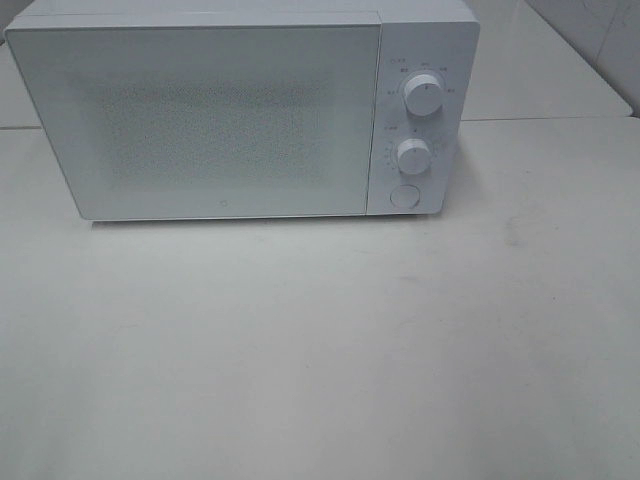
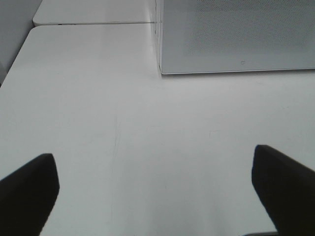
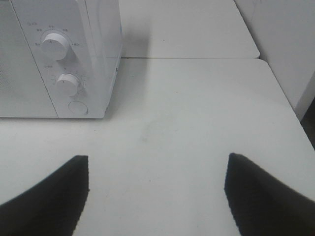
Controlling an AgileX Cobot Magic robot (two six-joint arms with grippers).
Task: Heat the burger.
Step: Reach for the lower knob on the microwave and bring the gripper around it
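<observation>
The burger is not in view in any frame. A white microwave (image 1: 220,110) stands at the back of the table with its door shut; it has two round knobs (image 1: 425,95) and a round button (image 1: 404,196) on its right panel. It also shows in the left wrist view (image 2: 236,34) and in the right wrist view (image 3: 64,54). My left gripper (image 2: 157,196) is open and empty, high over bare table in front of the microwave's left corner. My right gripper (image 3: 157,194) is open and empty, over the table to the right of the microwave. Neither gripper shows in the exterior high view.
The white table (image 1: 320,350) stretches in front of the microwave. A second white table (image 1: 540,70) joins it behind, with a seam between them. The table's right edge (image 3: 295,113) shows in the right wrist view, its left edge (image 2: 15,64) in the left wrist view.
</observation>
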